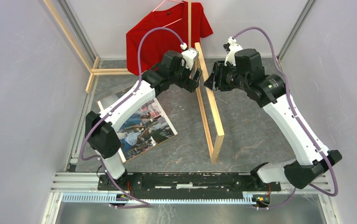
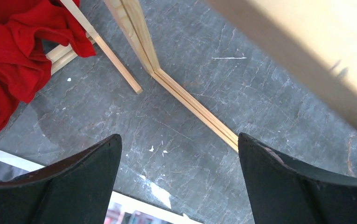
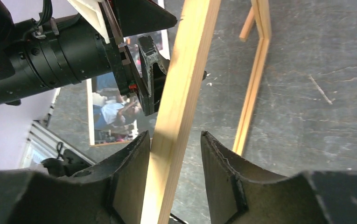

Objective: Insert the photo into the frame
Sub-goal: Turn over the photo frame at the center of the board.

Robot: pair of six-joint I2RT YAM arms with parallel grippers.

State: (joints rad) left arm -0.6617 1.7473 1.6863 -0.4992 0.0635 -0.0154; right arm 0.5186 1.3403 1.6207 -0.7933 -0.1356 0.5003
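The frame (image 1: 212, 107), thin light wood strips, stands on its long edge in the middle of the table, leaning. My right gripper (image 1: 210, 80) is open around its upper strip (image 3: 185, 79); the strip touches the left finger, with a gap to the right finger. My left gripper (image 1: 196, 77) hangs open and empty on the frame's other side; the upper strip (image 2: 316, 46) is a blur at top right. The photo (image 1: 143, 126) lies face up on the table, partly under the left arm. Its white border shows in the left wrist view (image 2: 134, 205).
A red T-shirt (image 1: 167, 35) hangs on a hanger at the back. The light-wood slats (image 1: 106, 71) at the back left are the foot and crossbar of a clothes rack, and its post rises along the left wall (image 1: 69, 35). Grey walls close in both sides. A metal rail (image 1: 181, 179) runs along the near edge.
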